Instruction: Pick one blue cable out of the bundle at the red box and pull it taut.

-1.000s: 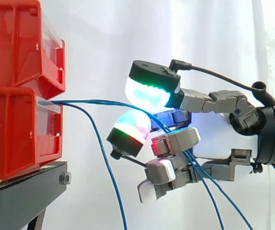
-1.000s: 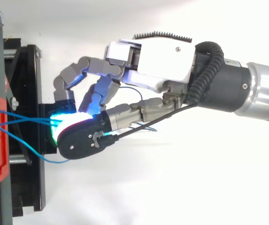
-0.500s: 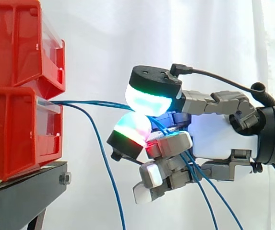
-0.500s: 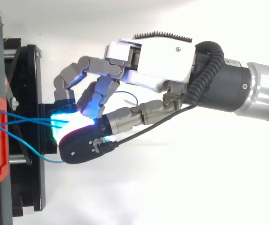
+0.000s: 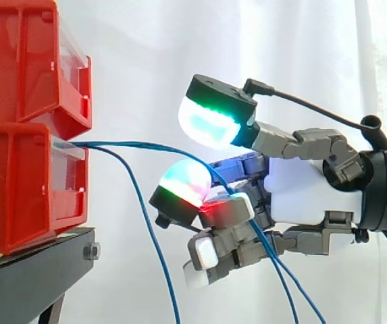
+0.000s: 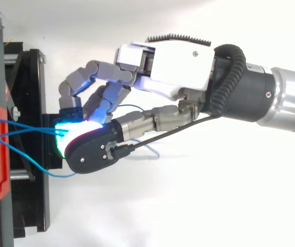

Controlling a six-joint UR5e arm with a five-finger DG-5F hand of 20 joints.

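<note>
Fingers of the hand (image 5: 301, 196) curl round the blue cable (image 5: 146, 144) near the red box (image 5: 24, 189), thumb raised clear; seemingly two strands are caught, so pulling could drag both.

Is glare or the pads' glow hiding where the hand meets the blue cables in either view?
Side view: the bright white curtain backlights the blue cables, so they read clearly from the red box into the curled fingers of the hand. Top view: the cyan glow of the pads floods the spot where the cables reach the hand, and the white background is washed out.
</note>
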